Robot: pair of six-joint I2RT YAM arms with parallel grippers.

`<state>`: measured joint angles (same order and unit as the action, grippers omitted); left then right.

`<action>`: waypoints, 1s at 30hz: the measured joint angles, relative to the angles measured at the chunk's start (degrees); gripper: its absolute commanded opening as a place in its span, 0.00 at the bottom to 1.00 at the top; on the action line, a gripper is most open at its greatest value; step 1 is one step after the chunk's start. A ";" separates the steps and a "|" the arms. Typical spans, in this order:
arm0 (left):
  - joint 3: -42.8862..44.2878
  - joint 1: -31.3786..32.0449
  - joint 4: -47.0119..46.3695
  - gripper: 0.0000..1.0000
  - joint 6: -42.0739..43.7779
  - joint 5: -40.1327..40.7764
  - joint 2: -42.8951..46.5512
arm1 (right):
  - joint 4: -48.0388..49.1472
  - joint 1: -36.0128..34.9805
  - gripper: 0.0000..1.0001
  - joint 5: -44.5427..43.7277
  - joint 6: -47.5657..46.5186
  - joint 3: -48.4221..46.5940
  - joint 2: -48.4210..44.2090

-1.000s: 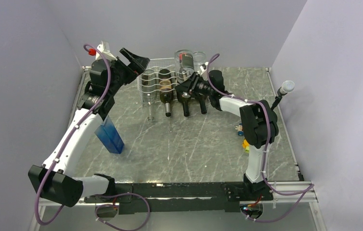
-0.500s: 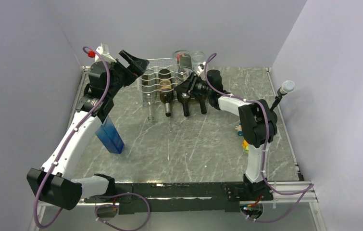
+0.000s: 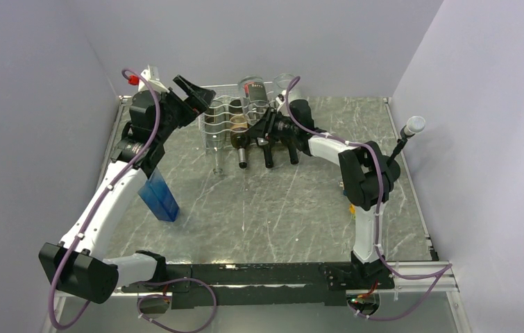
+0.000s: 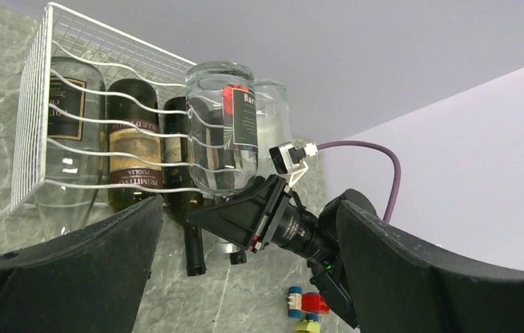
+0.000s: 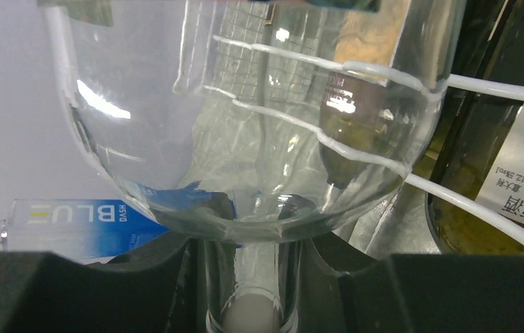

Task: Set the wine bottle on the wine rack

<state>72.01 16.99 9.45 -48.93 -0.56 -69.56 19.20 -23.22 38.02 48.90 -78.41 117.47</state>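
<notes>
The right claw (image 5: 255, 277) clenches the bottle's (image 4: 221, 125) neck; the bottle lies on the rack's (image 4: 33, 104) upper wires, seemingly part-seated; let go early, it may slide onto the counter (image 3: 280, 201); the left claw (image 3: 195, 94) gapes, empty.

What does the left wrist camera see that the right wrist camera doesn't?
Only the left wrist view: most of the white wine rack, a purple cable and small coloured blocks. Only the right wrist view: a blue-labelled bottle. Both: the right gripper clamped on the clear wine bottle, the rack's wires and dark bottles.
</notes>
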 measured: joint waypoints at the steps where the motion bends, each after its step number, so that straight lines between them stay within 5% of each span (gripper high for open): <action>1: -0.13 0.00 0.00 0.99 0.02 0.00 -0.02 | -0.42 -0.11 0.00 0.02 -0.13 -0.24 0.09; 18: -1.31 0.00 0.28 0.99 0.20 0.59 0.90 | -2.43 -1.33 0.00 -3.89 0.72 -1.60 0.59; 30: -1.42 0.00 0.42 0.99 0.20 1.92 1.79 | -22.14 -3.15 0.00 -20.59 -5.40 -10.62 0.52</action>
<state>70.59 16.99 9.87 -48.73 1.37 -67.77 -2.94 -26.37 17.43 43.51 -89.03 117.99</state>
